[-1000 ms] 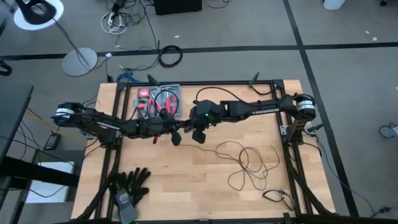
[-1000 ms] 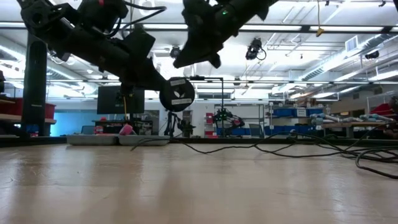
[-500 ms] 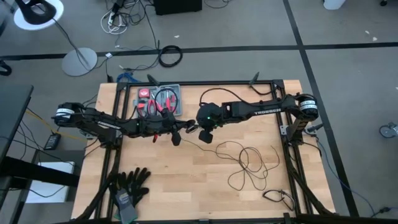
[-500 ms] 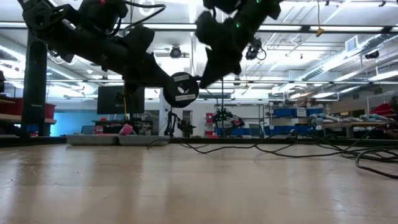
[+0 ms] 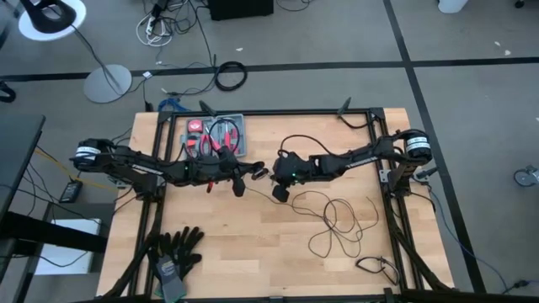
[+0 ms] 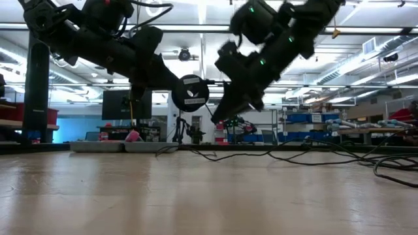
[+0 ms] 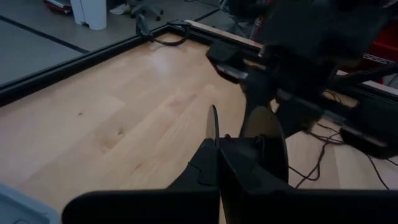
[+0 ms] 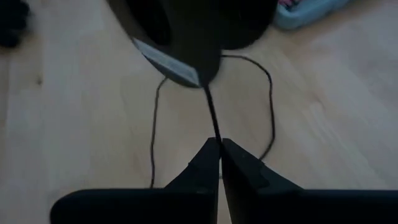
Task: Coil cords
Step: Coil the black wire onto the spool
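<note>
The thin black cord (image 5: 337,220) lies in loose, tangled loops on the right half of the pale wooden desk (image 5: 236,244), one strand rising to a small round black puck (image 6: 190,93). The left tool (image 5: 250,175) is clamped on the puck above the desk's middle. The right tool (image 5: 280,192), just beside it, pinches the strand (image 8: 211,115) below the puck.

A pale wooden table (image 5: 236,244) in a black frame carries everything. The cords (image 5: 337,220) sprawl in loose black loops right of centre, a grey tool tray (image 5: 216,135) sits at the far edge, and black gloves (image 5: 174,249) lie near the front left corner.
</note>
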